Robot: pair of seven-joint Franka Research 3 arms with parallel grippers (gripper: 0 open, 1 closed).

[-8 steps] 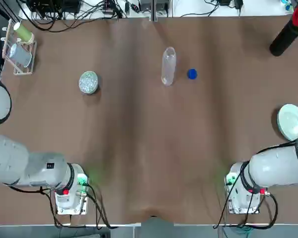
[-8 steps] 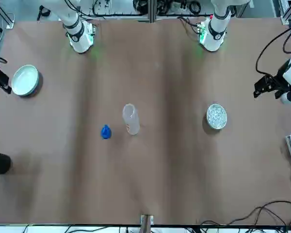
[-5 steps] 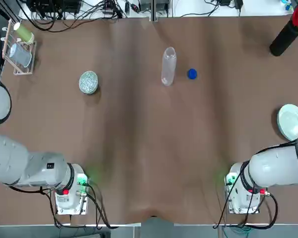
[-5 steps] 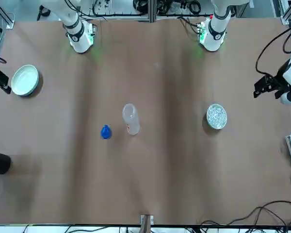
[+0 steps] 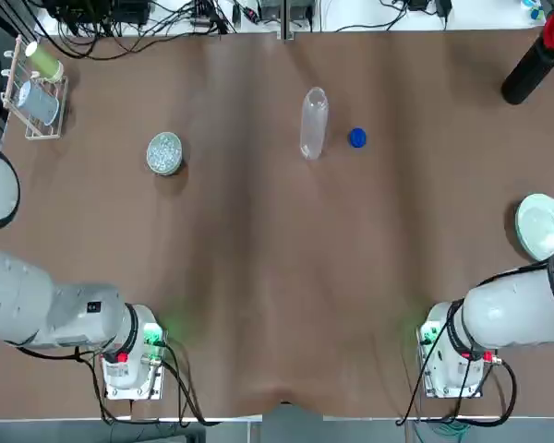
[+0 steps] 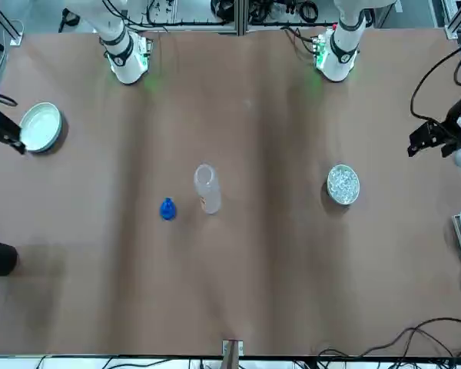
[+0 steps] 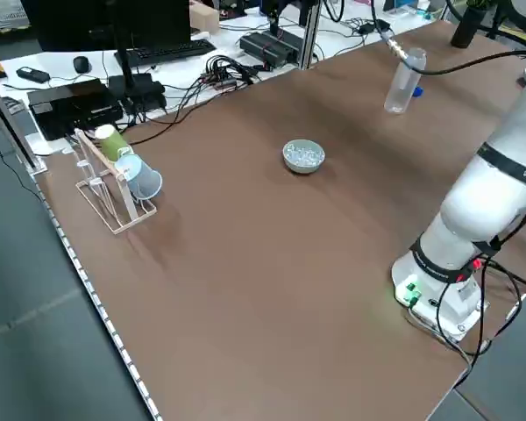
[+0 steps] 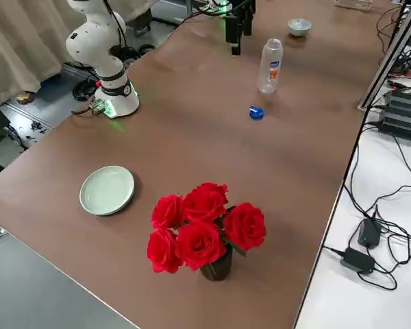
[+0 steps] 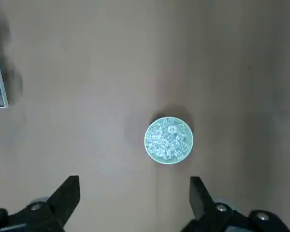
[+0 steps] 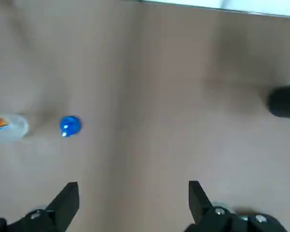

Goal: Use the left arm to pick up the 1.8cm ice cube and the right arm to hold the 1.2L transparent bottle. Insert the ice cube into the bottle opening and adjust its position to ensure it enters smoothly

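Upper left of the top view, bowl: the small bowl [image 5: 151,168] sits on the worktop [image 5: 258,277], and your ice cubes [image 9: 168,139] lie heaped in it; you cannot single out one for certain.
Left claw: your left claw [image 9: 135,179], at the right edge of the front view, has its fingers wide apart with nothing between them.
Right claw: your right claw [image 10: 134,183], at the upper left edge of the front view near the plate [image 6: 41,127], also stands spread and holds nothing.
Bottle: it is upright in the upper middle of the top view, the bottle [image 5: 314,123] well apart from both claws; its bottle opening [image 8: 273,43] faces up, uncapped.
Cap: you have the blue cap [image 5: 357,137] lying just beside the bottle.
Step in hand: you seem to be at the very start, with the approach to make and neither thing gripped.
Next move, left: you likely need to centre over the bowl, descend and close gently on a single cube; neighbours may slide or come along.
Next move, right: you want a light, steady grip on the bottle's body, leaving the opening free; squeezing could dent or tip it.
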